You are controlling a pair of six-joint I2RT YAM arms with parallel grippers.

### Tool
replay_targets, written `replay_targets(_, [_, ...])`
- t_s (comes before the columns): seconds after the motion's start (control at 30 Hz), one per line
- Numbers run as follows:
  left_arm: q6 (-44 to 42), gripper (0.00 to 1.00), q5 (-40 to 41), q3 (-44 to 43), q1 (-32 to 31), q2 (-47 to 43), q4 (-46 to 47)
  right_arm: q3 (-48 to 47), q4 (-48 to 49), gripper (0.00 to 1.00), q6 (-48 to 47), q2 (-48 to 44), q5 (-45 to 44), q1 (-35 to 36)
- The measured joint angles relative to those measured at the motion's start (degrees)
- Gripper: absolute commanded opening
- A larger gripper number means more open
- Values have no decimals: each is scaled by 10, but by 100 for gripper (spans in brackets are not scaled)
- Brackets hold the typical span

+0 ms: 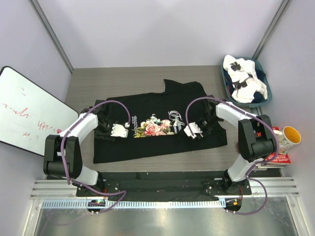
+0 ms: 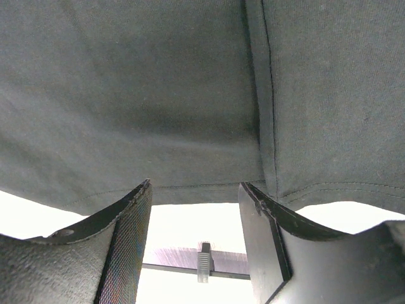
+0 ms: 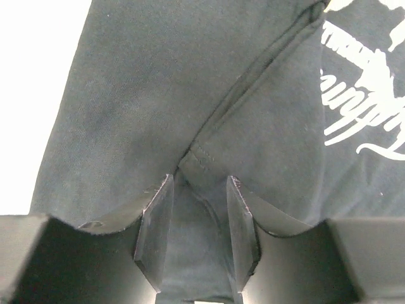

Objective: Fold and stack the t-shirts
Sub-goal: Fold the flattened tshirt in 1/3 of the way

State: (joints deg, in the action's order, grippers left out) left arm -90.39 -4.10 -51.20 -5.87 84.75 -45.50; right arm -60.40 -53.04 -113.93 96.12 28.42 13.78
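Observation:
The black t-shirt (image 1: 147, 105) lies spread flat on the table, its rose print (image 1: 155, 128) and white script (image 3: 361, 101) facing up. My left gripper (image 1: 119, 130) rests on its left part. In the left wrist view that gripper (image 2: 195, 185) is open, the shirt's hem (image 2: 190, 190) just past its tips and nothing between them. My right gripper (image 1: 193, 131) sits right of the print. In the right wrist view its jaws (image 3: 201, 178) stand apart with a seamed fold of black cloth (image 3: 190, 240) in the gap. The white t-shirt with black patches (image 1: 243, 78) lies crumpled in a basket.
The teal basket (image 1: 263, 69) stands at the back right corner. A whiteboard (image 1: 24, 110) leans at the left. A mug with a yellow inside (image 1: 290, 135) sits on a red book (image 1: 278, 158) at the right edge.

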Motion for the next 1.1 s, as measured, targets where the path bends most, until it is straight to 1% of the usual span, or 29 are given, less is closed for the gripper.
replay_targets(0.1, [0, 58, 0, 0, 0, 0, 1, 4, 9, 38, 0, 9, 0, 4])
replay_targets(0.13, [0, 57, 0, 0, 0, 0, 1, 5, 12, 31, 0, 10, 0, 5])
replay_targets(0.27, [0, 57, 0, 0, 0, 0, 1, 6, 25, 20, 0, 10, 0, 9])
replay_targets(0.3, [0, 57, 0, 0, 0, 0, 2, 6, 27, 15, 0, 10, 0, 10])
replay_targets(0.4, [0, 58, 0, 1, 0, 0, 3, 6, 31, 9, 0, 10, 0, 11])
replay_targets(0.7, [0, 58, -3, 6, -1, 6, 9, -24, 42, 9, 0, 10, -2, 11])
replay_targets(0.9, [0, 58, -5, 11, -2, 7, 12, -55, 81, 9, 0, 10, -2, 12])
replay_targets(1.1, [1, 58, -5, 16, -5, 7, 13, -61, 131, 9, 0, 25, -1, 23])
